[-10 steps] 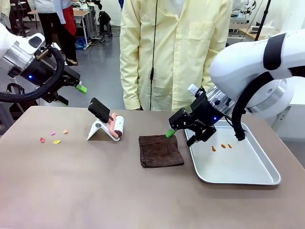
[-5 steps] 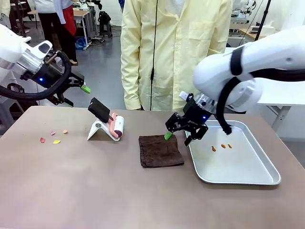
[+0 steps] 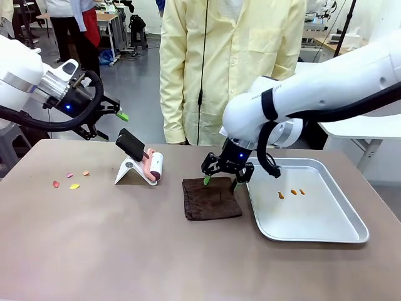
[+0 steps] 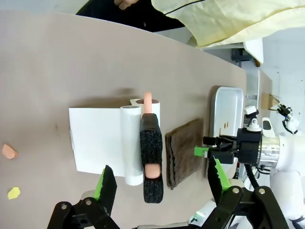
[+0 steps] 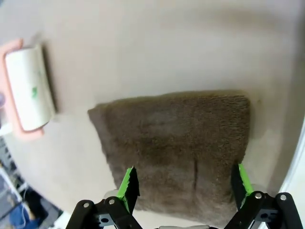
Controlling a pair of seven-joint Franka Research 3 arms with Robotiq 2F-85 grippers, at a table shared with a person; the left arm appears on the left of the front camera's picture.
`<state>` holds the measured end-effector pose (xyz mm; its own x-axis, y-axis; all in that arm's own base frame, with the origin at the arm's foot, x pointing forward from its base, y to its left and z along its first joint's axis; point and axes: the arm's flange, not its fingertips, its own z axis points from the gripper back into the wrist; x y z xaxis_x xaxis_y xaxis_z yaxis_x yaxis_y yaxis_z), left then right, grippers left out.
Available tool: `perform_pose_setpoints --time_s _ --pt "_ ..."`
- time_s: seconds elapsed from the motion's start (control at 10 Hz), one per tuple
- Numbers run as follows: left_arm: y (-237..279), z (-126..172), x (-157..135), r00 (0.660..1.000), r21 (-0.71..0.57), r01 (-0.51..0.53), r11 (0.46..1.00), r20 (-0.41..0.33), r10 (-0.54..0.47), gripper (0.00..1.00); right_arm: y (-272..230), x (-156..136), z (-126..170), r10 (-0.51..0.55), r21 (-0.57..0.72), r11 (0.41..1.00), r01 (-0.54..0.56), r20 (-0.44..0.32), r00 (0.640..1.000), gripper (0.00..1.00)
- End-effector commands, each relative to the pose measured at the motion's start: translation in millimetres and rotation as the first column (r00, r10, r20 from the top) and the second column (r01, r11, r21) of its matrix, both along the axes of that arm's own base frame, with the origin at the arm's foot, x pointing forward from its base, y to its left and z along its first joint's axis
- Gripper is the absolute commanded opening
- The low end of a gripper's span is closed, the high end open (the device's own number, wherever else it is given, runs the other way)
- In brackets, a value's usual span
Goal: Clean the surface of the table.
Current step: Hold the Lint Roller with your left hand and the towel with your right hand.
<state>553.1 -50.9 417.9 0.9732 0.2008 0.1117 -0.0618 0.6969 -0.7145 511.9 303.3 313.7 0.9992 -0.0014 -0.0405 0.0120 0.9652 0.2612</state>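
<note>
**Right gripper.** My right gripper (image 3: 220,182) hangs over the far edge of the brown cloth (image 3: 212,199) with its jaws spread wide. It grasps nothing. In the wrist view its green pads (image 5: 128,183) straddle nearly the full width of the cloth. I cannot tell whether they touch it.

**Left gripper.** My left gripper (image 3: 108,125) is also released and empty, above the lint roller (image 3: 152,164) on its white stand (image 3: 128,170).

**Worktop.** The worktop (image 3: 125,244) carries the cloth between the roller and the metal tray (image 3: 313,237). Small coloured scraps (image 3: 69,180) lie well to the left.

**Handling (judgement).**
- The worktop is rigid, smooth and fixed, so it is wiped, not grasped.
- The cloth looks soft, light and limp, and is likely to bunch. Pinch it at a folded edge or gather its middle.
</note>
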Motion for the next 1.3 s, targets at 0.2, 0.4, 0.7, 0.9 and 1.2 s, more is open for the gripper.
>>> perform_pose_setpoints --time_s 0.2,0.4,0.7,0.9,1.2 --pt "-1.9 -6.9 9.2 0.999 -0.034 0.035 0.999 0.002 -0.035 1.00 12.8 0.4 -1.5 -0.055 -0.209 0.976 0.069 0.071 0.996 1.00" --pt "-5.3 -9.2 10.0 0.999 -0.038 0.042 0.998 0.000 -0.042 1.00 11.4 3.8 -8.1 -0.003 -0.214 0.977 0.011 0.038 0.999 1.00" --pt "-6.9 -10.9 12.5 0.999 -0.042 0.047 0.998 0.004 -0.047 1.00 8.5 2.4 -8.7 0.005 -0.191 0.982 0.000 0.029 1.000 1.00" --pt "-11.0 -14.8 10.7 0.997 -0.039 0.067 0.997 -0.029 -0.069 1.00 8.6 3.6 -8.5 0.003 -0.199 0.980 0.003 0.034 0.999 1.00" --pt "-17.6 -19.9 11.1 0.996 -0.027 0.082 0.996 -0.035 -0.083 1.00 9.8 3.6 -8.3 0.008 -0.190 0.982 -0.002 0.031 0.999 1.00"
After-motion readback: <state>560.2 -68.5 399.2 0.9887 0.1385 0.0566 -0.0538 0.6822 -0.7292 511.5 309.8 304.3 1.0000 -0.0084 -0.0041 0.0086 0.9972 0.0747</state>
